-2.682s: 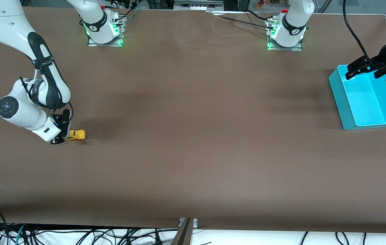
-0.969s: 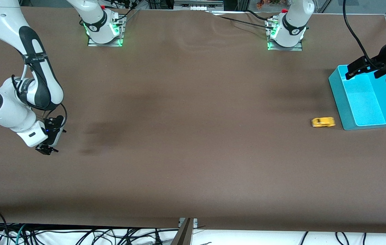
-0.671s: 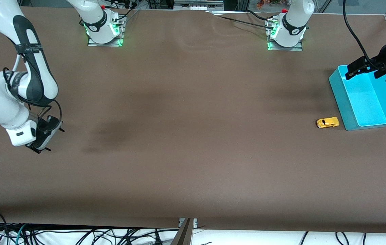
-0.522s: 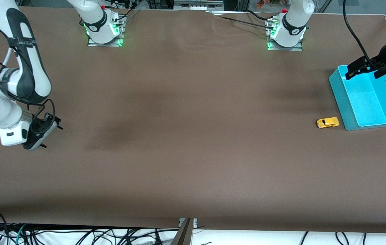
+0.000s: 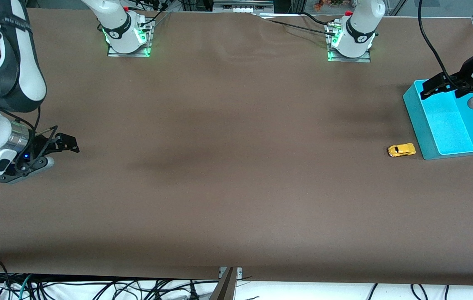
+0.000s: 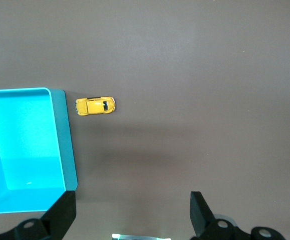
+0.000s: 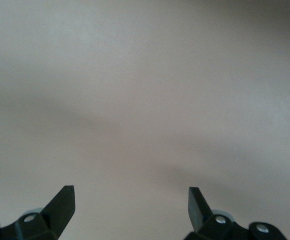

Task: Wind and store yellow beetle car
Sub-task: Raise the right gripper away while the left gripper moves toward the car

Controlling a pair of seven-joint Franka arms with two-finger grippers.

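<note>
The yellow beetle car (image 5: pixel 401 150) sits at the blue bin's (image 5: pixel 417 121) seven o'clock corner, ready for storing, left gripper (image 5: pixel 444 87) spread wide above the bin, right gripper (image 5: pixel 51 152) wide and empty, still moving away.

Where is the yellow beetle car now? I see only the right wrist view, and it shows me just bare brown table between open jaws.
Observer: The yellow beetle car stands on the table at the left arm's end, beside the turquoise bin, not in it.
Operator: Is any gripper holding it?
Observer: No. The left gripper hangs open over the bin's rim, away from the car.
Operator: And where is my gripper?
Observer: The right gripper is open at the right arm's end of the table, holding nothing.
</note>
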